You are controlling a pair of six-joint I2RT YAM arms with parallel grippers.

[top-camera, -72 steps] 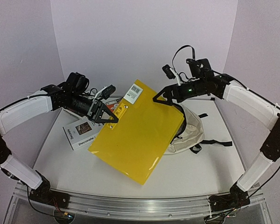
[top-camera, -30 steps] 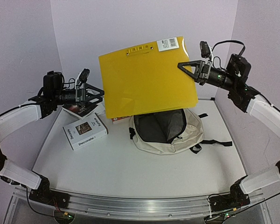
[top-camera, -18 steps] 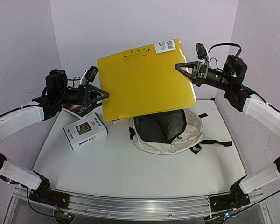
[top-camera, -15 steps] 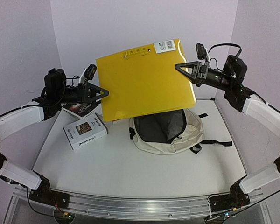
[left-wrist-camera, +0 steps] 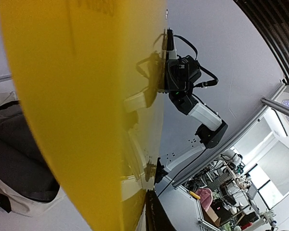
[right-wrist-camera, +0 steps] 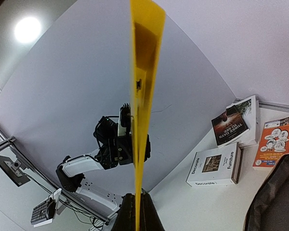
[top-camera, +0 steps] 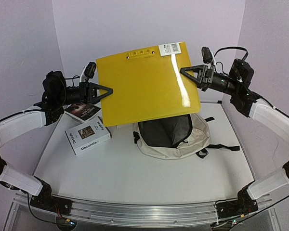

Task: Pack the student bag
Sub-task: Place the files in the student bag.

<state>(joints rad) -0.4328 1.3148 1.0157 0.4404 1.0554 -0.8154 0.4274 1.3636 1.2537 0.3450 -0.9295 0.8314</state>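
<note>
folder (top-camera: 144,86): yellow and flat, held up in the air between both arms. It is tilted, with the top edge leaning toward the back wall. A glare stripe runs down its right part.
label (top-camera: 169,47): white barcode sticker at the folder's top right corner.
left gripper (top-camera: 108,90): at the folder's left edge, about mid-height. In the top view the fingers are pinched together over that edge, grasping the folder. In its own wrist view the yellow sheet fills much of the frame's left half.
right gripper (top-camera: 183,72): at the folder's right edge, in the upper half, fingers clenched on it. Its wrist view shows the folder edge-on, running straight down between the fingers.
bag (top-camera: 192,144): cream, lying on the table centre-right, under the folder's lower edge. I can't tell whether they touch. The main compartment gapes open and dark lining shows.
straps (top-camera: 224,147): black, trailing onto the table right of the bag.
white book (top-camera: 88,134): reads "Decorate", lies flat on the table left of the bag and apart from it.
dark book (top-camera: 82,111): behind the white book, below the left arm.
orange book (right-wrist-camera: 273,142): flat between the dark book and the bag, clear in the right wrist view and mostly hidden by the folder from above.
table (top-camera: 135,178): white, holds the bag and books.
</note>
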